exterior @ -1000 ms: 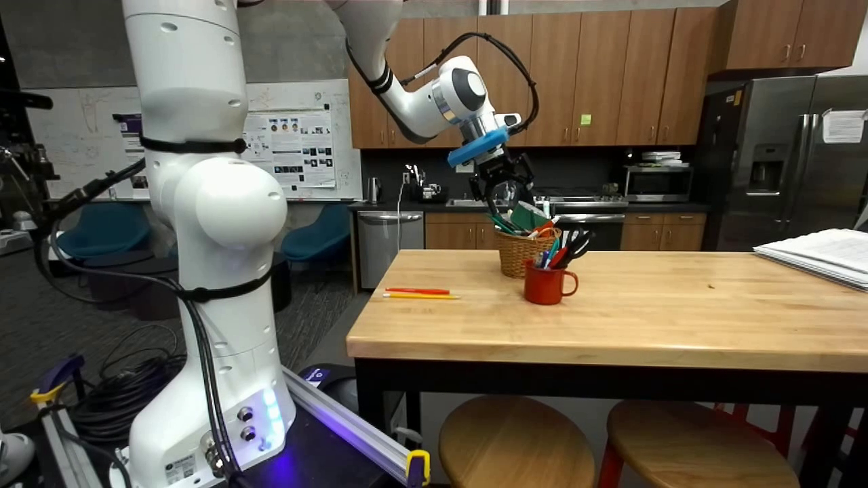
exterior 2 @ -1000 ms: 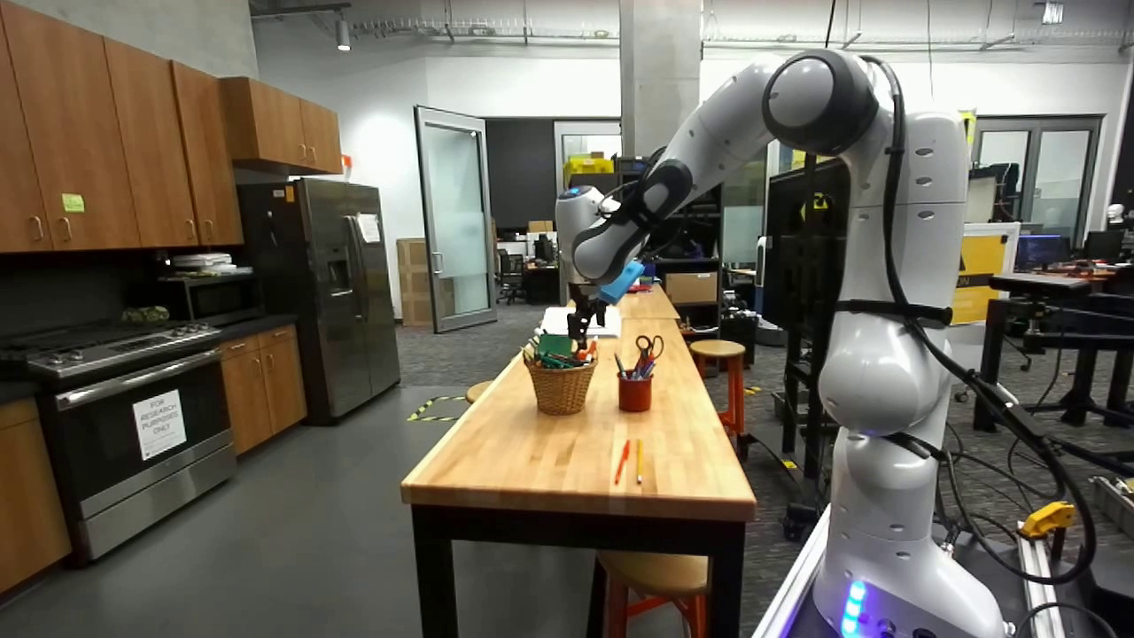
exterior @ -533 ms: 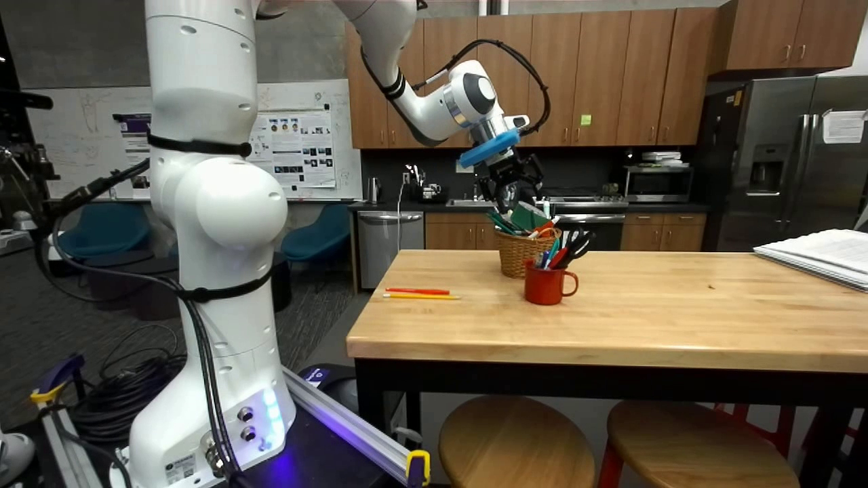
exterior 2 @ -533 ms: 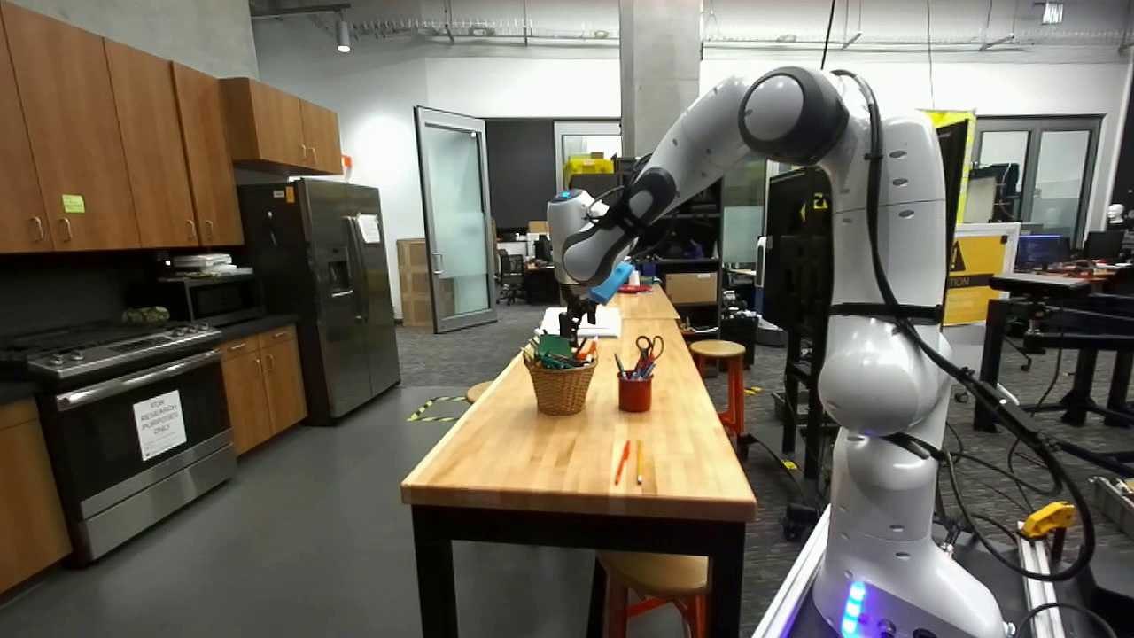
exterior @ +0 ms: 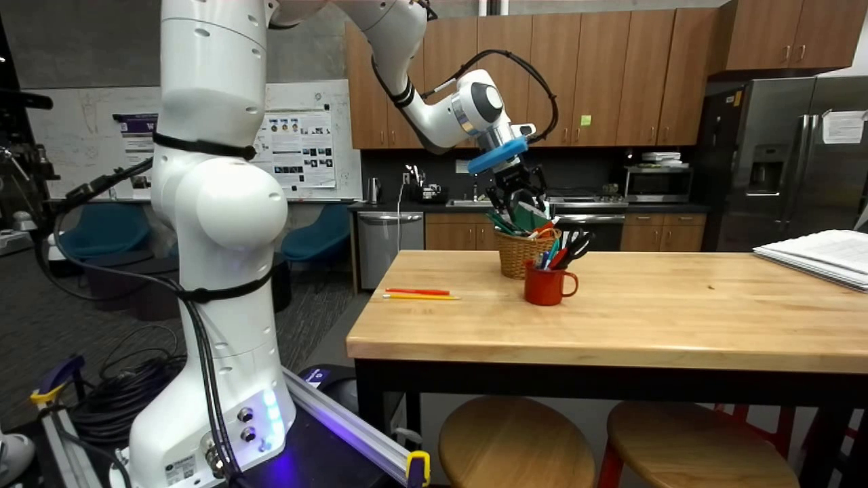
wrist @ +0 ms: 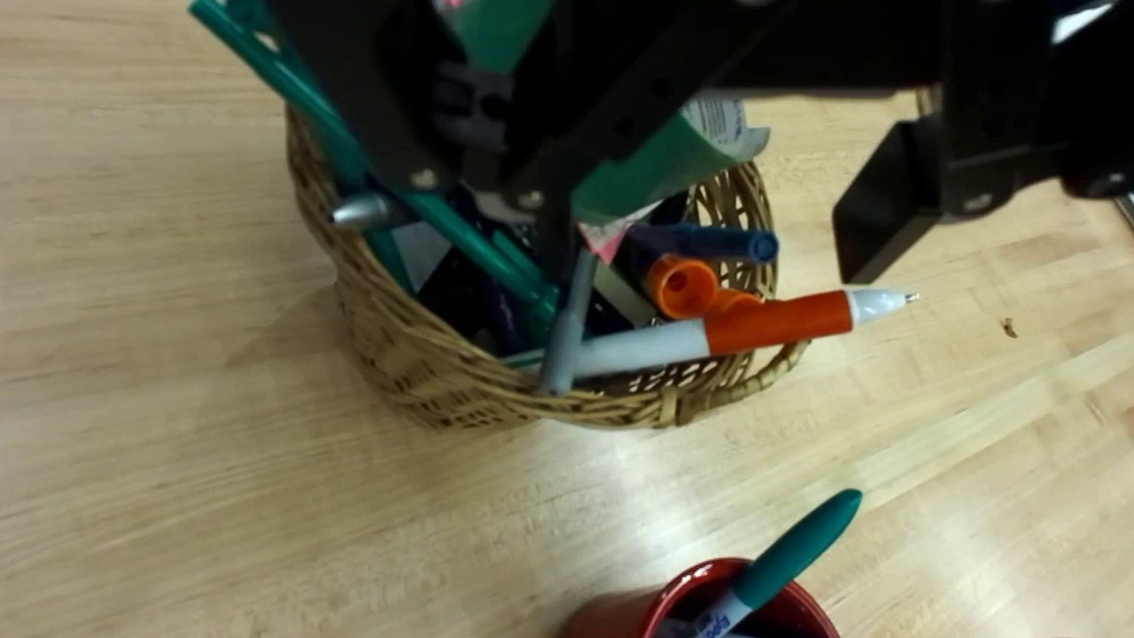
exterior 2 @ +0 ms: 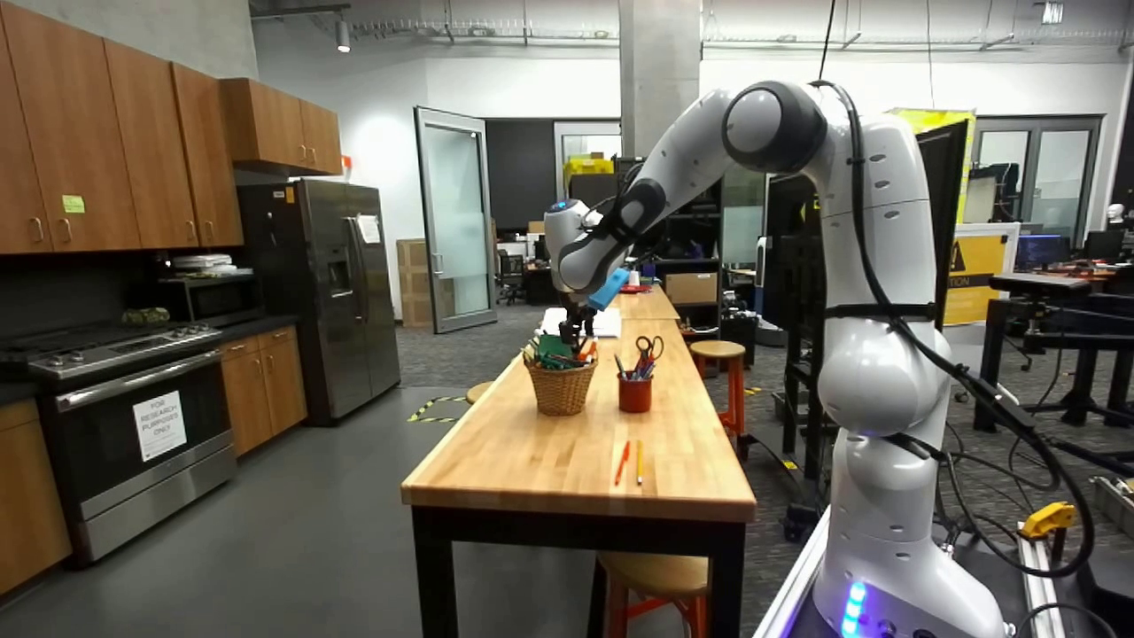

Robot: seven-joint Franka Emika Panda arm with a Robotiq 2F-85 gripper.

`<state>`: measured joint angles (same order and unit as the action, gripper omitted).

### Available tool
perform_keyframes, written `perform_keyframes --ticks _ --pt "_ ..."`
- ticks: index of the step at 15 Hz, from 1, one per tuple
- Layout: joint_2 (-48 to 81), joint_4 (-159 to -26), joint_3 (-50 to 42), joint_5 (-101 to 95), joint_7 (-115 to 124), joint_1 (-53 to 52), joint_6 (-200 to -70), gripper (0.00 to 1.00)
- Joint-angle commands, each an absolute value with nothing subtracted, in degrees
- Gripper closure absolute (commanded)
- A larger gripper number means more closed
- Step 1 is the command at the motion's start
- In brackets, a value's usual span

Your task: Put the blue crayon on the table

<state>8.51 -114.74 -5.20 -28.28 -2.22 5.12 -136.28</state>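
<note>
The wicker basket stands on the light wooden table and holds several pens, markers and a rolled green paper. A dark blue stick, which may be the blue crayon, lies in the basket with its round end toward the far rim. My gripper is open above the basket. Its left finger is over the basket's contents, and its right finger pad is beyond the rim. The blue stick's end lies between them in the wrist view. The gripper holds nothing that I can see.
A red mug with scissors and pens stands beside the basket. An orange-and-white pen sticks out over the basket's rim. A red pen and a yellow pencil lie near the table's end. White papers lie farther along.
My gripper has moved outward from the robot base and lower, down to the top of the basket's contents. The basket, mug, pen and pencil have not moved.
</note>
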Motion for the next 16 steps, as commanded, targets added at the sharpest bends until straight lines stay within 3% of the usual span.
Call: perform_keyframes --ticks 1,7,16 --pt "9.4 -113.4 -5.9 -28.4 -3.4 4.8 -135.9 0.56" --pt "7.6 -115.1 -5.8 -29.0 -2.6 4.4 -136.3 0.99" --pt "-1.7 -120.5 -4.7 -29.6 -2.1 3.0 -132.5 0.97"
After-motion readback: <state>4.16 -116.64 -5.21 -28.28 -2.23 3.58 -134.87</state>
